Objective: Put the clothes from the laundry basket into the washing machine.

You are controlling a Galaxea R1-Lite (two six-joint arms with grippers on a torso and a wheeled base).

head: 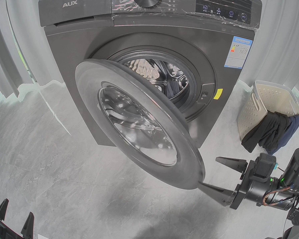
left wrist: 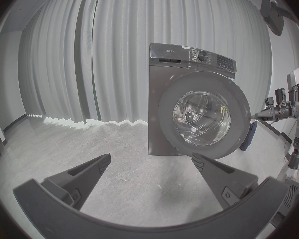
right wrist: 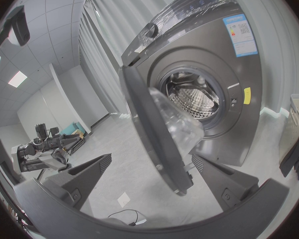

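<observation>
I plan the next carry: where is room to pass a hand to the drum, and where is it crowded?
Free: floor between machine and basket, and left of the door. Crowded: the drum mouth, half covered by the door, with the right hand at its rim.

- A pale grey floor (head: 40, 156) with a marbled pattern and a soft sheen.
- Pleated, pale curtains (left wrist: 123, 50) hang down to the floor along the back of the room, with a bright strip at their hems.
- A plain white wall (right wrist: 73, 93) stands farther off to one side.
- The ceiling (right wrist: 56, 24) is made of square panels, with a lit rectangular light panel (right wrist: 17, 79) set into it.
</observation>
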